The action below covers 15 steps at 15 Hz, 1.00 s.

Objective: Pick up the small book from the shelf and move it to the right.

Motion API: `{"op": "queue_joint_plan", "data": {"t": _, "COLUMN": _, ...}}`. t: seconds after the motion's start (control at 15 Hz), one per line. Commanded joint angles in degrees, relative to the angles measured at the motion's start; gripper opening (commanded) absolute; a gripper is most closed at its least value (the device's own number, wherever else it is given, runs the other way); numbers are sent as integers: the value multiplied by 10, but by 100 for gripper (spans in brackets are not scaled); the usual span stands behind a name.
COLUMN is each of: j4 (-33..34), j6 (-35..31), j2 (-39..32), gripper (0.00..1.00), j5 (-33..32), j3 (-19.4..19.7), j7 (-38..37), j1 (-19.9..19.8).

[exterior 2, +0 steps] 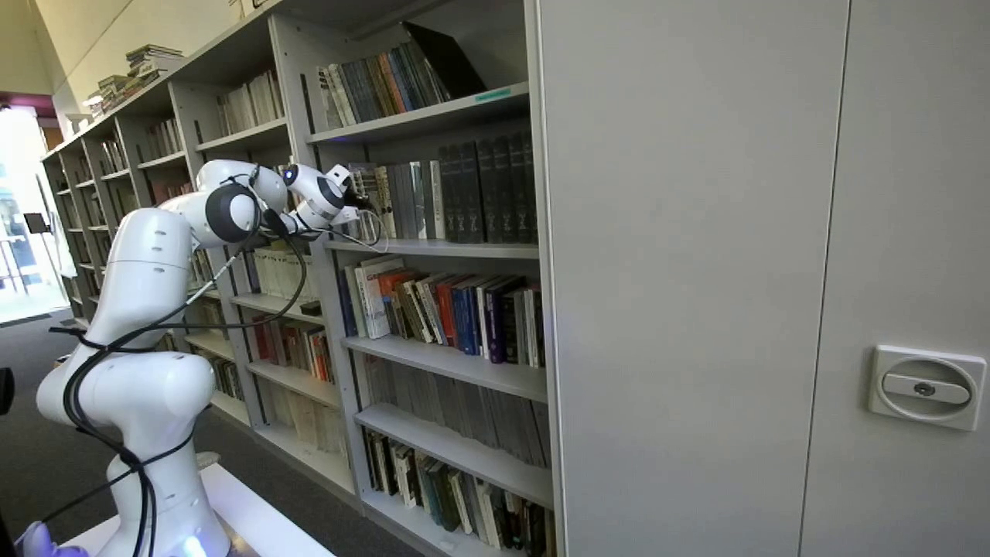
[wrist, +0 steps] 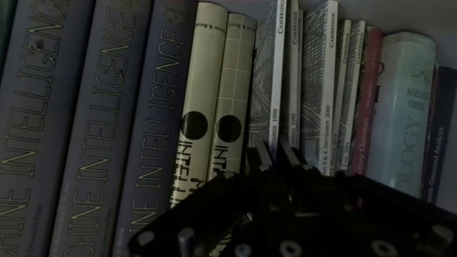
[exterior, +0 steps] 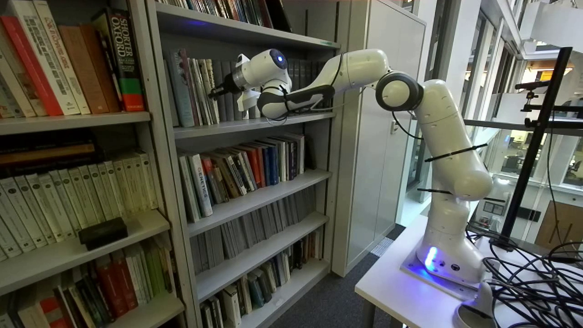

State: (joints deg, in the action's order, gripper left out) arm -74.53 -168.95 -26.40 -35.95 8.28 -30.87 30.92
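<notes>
The small book (wrist: 277, 82) is most likely the thin off-white spine marked Cambridge and 1999 in the wrist view. It stands upright on the shelf among similar thin journals. The shelf (exterior: 205, 132) is a tier of the grey bookcase and also shows in an exterior view (exterior 2: 464, 249). My gripper (wrist: 273, 147) is narrowly open, one finger on each side of this spine, with a dark gap seen on the right side. The gripper also shows in both exterior views (exterior: 218, 92) (exterior 2: 360, 204), pointing into the row. The lower spine is hidden behind my fingers.
Two cream books with black circles (wrist: 203, 89) and dark Machine Intelligence volumes (wrist: 157, 107) stand left in the wrist view. More journals (wrist: 327, 89), a red spine (wrist: 369, 89) and a pale blue book (wrist: 405, 107) stand right. A shelf board (exterior: 246, 27) runs above the arm.
</notes>
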Motion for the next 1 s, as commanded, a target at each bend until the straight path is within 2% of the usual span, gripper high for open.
{"op": "queue_joint_plan", "data": {"t": 0.0, "j4": 18, "j6": 13, "j2": -5, "gripper": 0, "j5": -8, "j3": 14, "j7": -14, "j1": 9}}
{"op": "queue_joint_plan", "data": {"t": 0.4, "j4": -5, "j6": 23, "j2": 17, "gripper": 2, "j5": -11, "j3": 15, "j7": -17, "j1": 12}}
{"op": "queue_joint_plan", "data": {"t": 0.6, "j4": -47, "j6": 23, "j2": 50, "gripper": 2, "j5": -14, "j3": 23, "j7": -32, "j1": 17}}
{"op": "queue_joint_plan", "data": {"t": 0.93, "j4": -131, "j6": 10, "j2": 116, "gripper": 2, "j5": -3, "j3": -5, "j7": -13, "j1": 10}}
